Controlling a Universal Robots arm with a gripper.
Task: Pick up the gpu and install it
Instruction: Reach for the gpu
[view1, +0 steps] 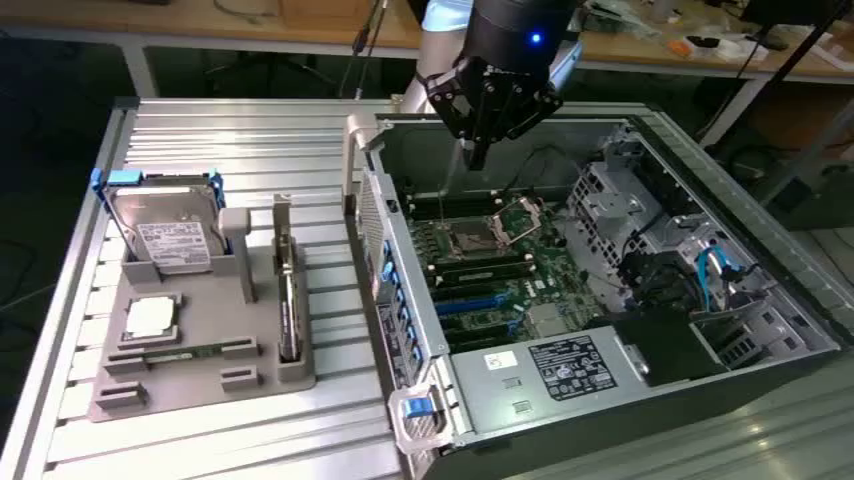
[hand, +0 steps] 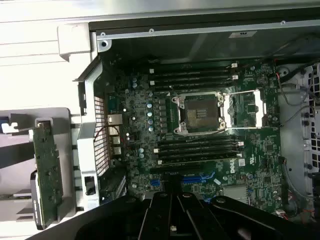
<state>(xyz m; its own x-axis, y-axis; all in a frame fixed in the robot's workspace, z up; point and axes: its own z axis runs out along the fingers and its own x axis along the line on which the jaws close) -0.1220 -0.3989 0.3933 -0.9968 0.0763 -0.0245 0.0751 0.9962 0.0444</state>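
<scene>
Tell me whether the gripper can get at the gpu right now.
Probably yes: the gpu stands on edge in the grey holder with its top edge bare. The gripper hangs shut above the open case; nothing stands over the gpu.

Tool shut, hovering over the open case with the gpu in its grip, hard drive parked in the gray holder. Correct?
Not quite. The tool is shut over the open case but grips nothing. The gpu stands on edge in the gray holder, beside the hard drive. The exterior view shows it.
</scene>
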